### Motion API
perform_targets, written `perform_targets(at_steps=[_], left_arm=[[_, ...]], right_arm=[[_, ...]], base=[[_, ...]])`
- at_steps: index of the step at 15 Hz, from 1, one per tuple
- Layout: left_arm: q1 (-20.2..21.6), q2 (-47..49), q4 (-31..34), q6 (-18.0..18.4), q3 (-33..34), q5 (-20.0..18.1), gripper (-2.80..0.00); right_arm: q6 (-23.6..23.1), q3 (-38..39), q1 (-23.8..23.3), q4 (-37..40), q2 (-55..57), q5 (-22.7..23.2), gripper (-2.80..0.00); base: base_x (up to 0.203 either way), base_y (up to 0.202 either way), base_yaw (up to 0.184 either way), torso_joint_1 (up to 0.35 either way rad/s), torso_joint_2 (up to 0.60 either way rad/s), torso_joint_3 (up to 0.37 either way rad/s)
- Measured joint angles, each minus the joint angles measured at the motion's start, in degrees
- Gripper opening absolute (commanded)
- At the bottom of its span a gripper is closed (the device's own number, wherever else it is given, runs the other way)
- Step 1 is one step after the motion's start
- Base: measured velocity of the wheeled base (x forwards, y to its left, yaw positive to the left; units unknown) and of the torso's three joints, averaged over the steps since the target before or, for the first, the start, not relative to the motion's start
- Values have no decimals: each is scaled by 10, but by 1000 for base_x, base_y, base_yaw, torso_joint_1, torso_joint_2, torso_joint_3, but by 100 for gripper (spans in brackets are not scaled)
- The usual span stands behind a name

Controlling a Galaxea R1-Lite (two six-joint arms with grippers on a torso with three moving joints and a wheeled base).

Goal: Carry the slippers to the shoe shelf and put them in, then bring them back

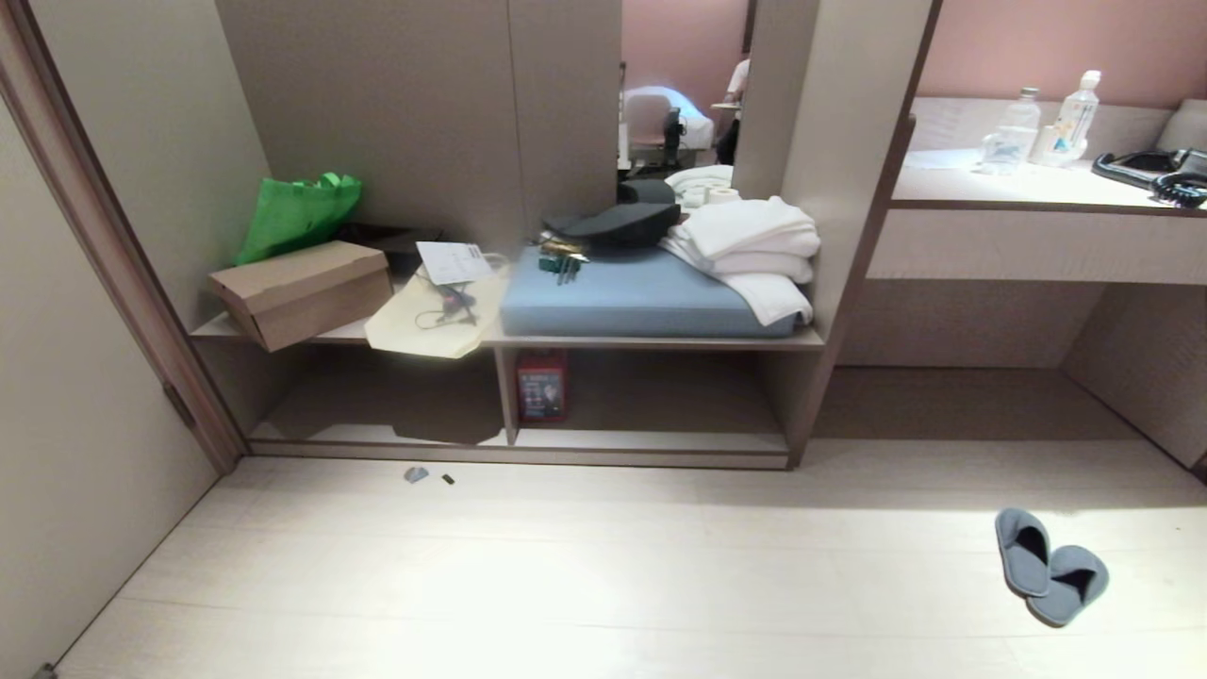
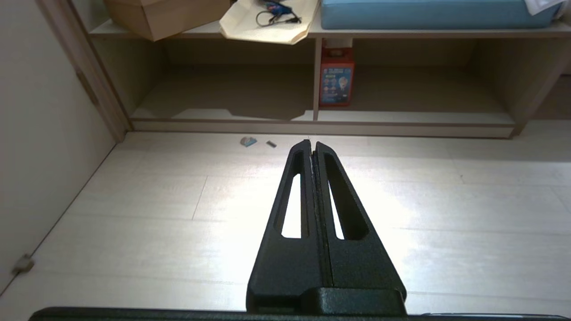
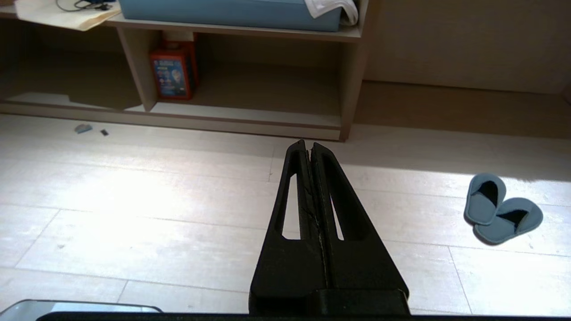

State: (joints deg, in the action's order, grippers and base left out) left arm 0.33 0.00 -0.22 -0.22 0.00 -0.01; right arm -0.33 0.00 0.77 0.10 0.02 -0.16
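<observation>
The grey-blue slippers lie side by side on the pale floor at the right, toes overlapping; the right wrist view shows the slippers too. The shoe shelf is the low cubby under the bench board, split by a vertical divider. Neither arm shows in the head view. My left gripper hangs shut and empty above bare floor, facing the shoe shelf. My right gripper is shut and empty too, well apart from the slippers, facing the shoe shelf.
A red box stands in the cubby beside the divider. The bench carries a cardboard box, green bag, blue cushion, white towels and a dark hat. Small scraps lie on the floor. A door is at left.
</observation>
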Motion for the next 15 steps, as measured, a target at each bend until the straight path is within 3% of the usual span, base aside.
perform_targets(at_steps=[15], left_arm=[[0, 0, 0, -3, 0, 0, -280]], right_arm=[[1, 0, 0, 0, 0, 1, -280]], base=[[-195, 0, 1, 3, 3, 2]])
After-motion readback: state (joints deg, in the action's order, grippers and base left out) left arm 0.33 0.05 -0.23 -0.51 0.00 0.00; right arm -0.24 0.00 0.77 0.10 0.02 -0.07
